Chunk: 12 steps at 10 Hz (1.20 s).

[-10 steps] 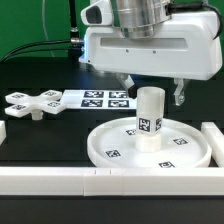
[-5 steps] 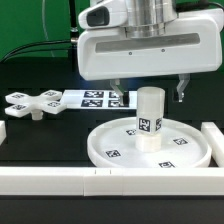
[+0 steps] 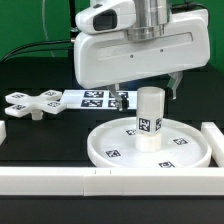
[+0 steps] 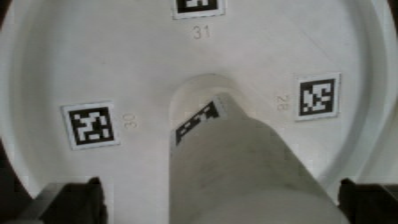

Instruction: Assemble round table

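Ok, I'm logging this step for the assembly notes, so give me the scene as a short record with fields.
post: upright on the disc's central hub
disc: lying flat, tags facing up
cross-shaped foot: lying apart, at the exterior view's left, beside the marker board
gripper: open, over the post, jaws either side of its top, not closed on it

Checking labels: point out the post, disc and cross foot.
post [image 3: 150, 105]: exterior view, upper side wall.
disc [image 3: 140, 162]: exterior view, front rim.
cross foot [image 3: 30, 103]: exterior view, centre.
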Each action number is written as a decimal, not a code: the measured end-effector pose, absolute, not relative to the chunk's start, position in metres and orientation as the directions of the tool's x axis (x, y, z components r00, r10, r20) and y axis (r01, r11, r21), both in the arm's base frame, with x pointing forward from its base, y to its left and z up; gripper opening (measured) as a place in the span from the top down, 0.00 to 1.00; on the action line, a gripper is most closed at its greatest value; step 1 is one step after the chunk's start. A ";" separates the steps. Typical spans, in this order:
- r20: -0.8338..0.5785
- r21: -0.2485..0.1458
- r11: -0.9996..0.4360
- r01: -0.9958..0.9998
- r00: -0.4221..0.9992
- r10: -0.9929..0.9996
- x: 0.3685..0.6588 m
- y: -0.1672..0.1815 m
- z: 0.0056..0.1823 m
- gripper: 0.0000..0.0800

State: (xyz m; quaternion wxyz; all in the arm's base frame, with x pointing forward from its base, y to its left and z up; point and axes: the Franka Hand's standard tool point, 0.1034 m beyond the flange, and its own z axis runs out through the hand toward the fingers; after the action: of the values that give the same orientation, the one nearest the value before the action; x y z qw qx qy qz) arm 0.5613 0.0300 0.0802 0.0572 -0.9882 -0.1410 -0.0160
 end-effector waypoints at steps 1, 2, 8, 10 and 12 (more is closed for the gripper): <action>0.055 -0.105 -0.933 0.345 0.938 0.341 0.561 0.030 0.080 0.19; 0.062 -0.100 -0.901 0.421 0.907 0.417 0.561 0.029 0.080 0.19; 0.052 -0.036 -0.549 0.835 0.551 0.833 0.560 0.044 0.075 0.19; 0.054 -0.034 -0.493 0.869 0.494 0.868 0.559 0.040 0.074 0.19; 0.041 -0.028 -0.337 0.941 0.338 0.940 0.557 0.042 0.069 0.19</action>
State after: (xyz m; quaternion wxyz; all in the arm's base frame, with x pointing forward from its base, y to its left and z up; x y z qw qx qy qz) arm 0.5570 0.0419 0.0690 0.0230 -0.8176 -0.5753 -0.0087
